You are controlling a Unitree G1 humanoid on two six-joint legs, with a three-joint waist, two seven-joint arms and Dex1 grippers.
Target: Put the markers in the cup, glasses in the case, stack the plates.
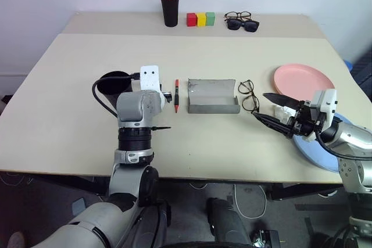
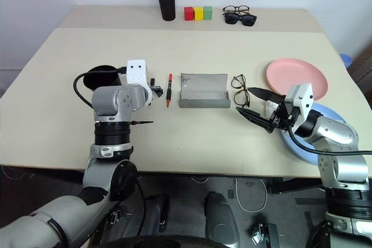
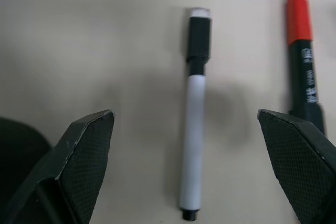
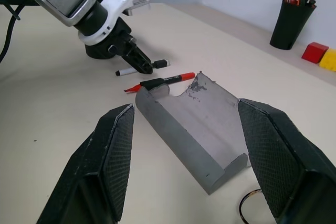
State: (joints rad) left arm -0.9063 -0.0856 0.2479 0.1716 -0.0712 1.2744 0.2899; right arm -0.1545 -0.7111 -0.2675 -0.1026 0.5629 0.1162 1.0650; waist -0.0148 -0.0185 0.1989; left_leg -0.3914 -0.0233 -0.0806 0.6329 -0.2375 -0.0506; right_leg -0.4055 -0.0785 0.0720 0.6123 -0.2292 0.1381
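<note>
My left gripper [image 3: 184, 115] is open and hangs low over the table, its fingers straddling the white marker [image 3: 193, 129] without touching it. The red marker [image 3: 302, 51] lies parallel, just beyond one finger, between the white one and the open grey case [image 1: 213, 96]. The wide black cup [image 1: 113, 82] stands behind my left wrist, partly hidden. The wire-frame glasses [image 1: 249, 95] lie right of the case. My right gripper [image 1: 260, 105] is open and empty, its tips close to the glasses. The pink plate [image 1: 303, 81] lies far right. The blue plate [image 1: 325, 155] is partly under my right arm.
At the table's far edge stand a slim black pen cup [image 1: 170, 7] holding red- and orange-handled tools, a row of red, yellow and green blocks [image 1: 200, 19], and two other pairs of dark glasses [image 1: 241, 21]. The blue plate lies near the right front corner.
</note>
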